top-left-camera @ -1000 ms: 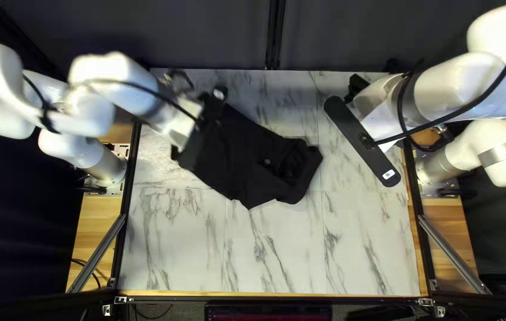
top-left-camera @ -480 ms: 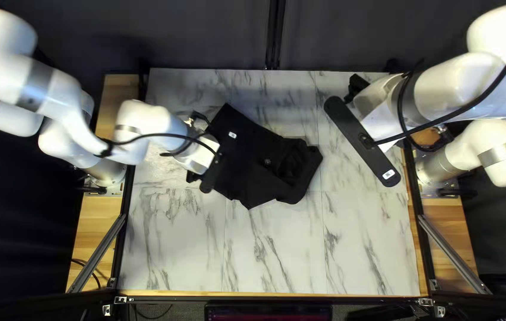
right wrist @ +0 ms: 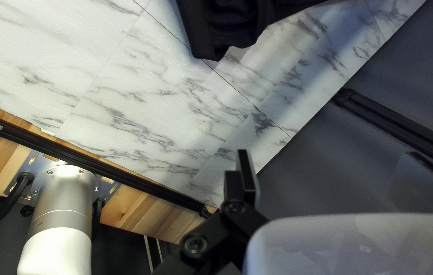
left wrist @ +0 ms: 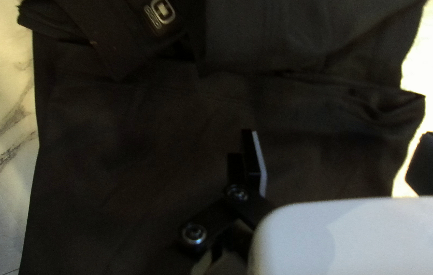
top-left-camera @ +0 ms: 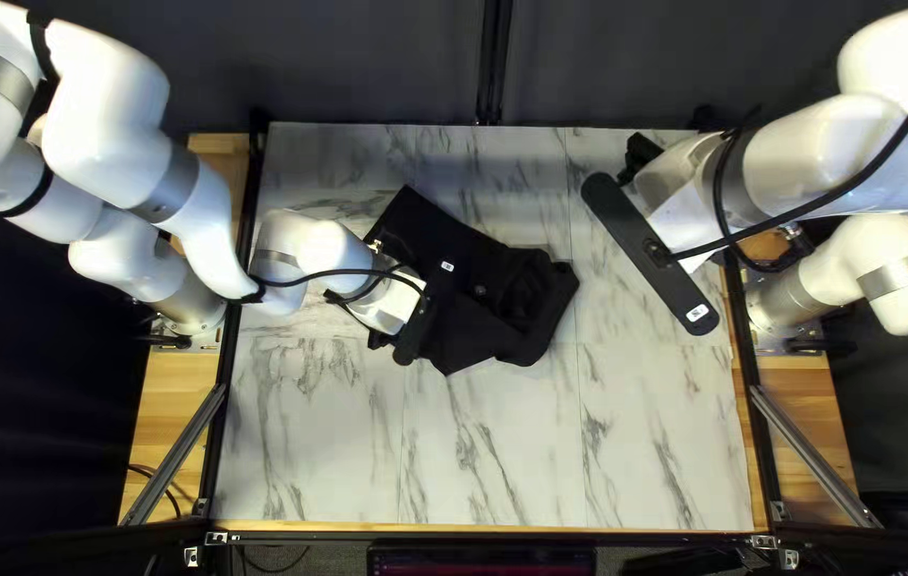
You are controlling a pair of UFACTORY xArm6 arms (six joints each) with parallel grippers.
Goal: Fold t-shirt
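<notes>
Black T-shirt (top-left-camera: 497,293) lies aslant on the table (top-left-camera: 497,459), partly gathered into layers. Bunched end points toward the right arm (top-left-camera: 822,149); flatter panel lies under the left pincer (left wrist: 341,133). Silver badge (left wrist: 162,12) shows on the layered part, ahead of that pincer.

Left pincer: fingers wide apart, nothing clamped. Contact with cloth: cannot tell. Right pincer (right wrist: 328,152): fingers apart, clear of the garment.

Step in hand, judged: mid-fold, left arm (top-left-camera: 187,203) placing itself for another turn or a smoothing pass. Next move probably calls for finding the flat panel's outer edge, closing on all its layers, and carrying it over the bunched end. Risk: pinching only the top layer.
</notes>
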